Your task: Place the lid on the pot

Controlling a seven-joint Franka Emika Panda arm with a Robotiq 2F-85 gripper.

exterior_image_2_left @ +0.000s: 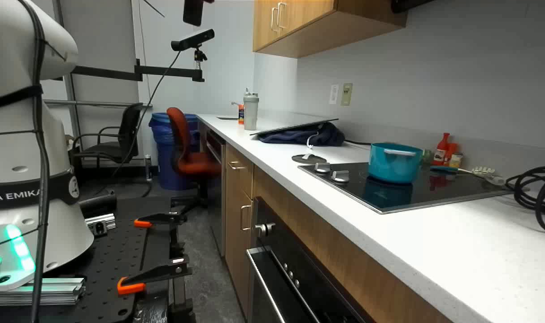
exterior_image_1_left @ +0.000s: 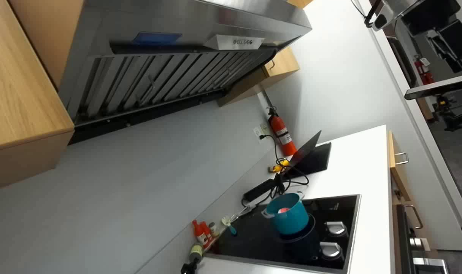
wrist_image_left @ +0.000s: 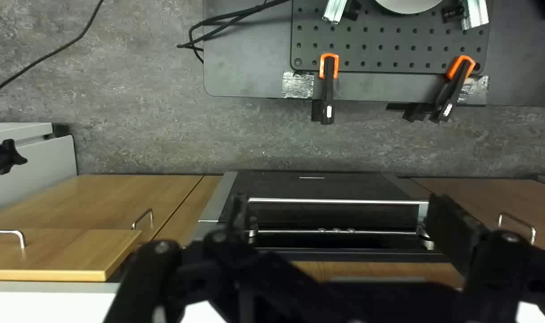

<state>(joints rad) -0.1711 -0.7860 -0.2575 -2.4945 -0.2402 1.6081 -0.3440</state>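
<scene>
Wrist view: my claw (wrist_image_left: 342, 208) has its fingers spread apart with nothing held, the oven (wrist_image_left: 321, 186) showing between them and grey floor (wrist_image_left: 173, 134) beyond. I judge the step in hand to be reaching the lid (exterior_image_2_left: 318, 159), which I take to be the dark disc in an exterior view, lying flat on the white surface (exterior_image_2_left: 460, 237) just beside the cooktop (exterior_image_2_left: 433, 195), near the knobs (exterior_image_2_left: 322, 167).

I should travel high enough to clear the edge of the surface, line up over the lid, then come straight down with a finger on either side of its pale grip (exterior_image_2_left: 306, 156). A firm, central hold ought to keep it level; off-centre, it would likely tip. After that I would lift it well above the pot (exterior_image_2_left: 394, 166), centre it and lower gently, since a bump could slide the pot.

The pot stands upright on the cooktop in both exterior views, a teal-blue cylinder with pale side handles (exterior_image_2_left: 399, 153) and an uncovered mouth. Inside sits something reddish (exterior_image_1_left: 283, 210) that I cannot identify. The lid looks thin and nearly black; its grip, I expect, offers little to pinch.
</scene>
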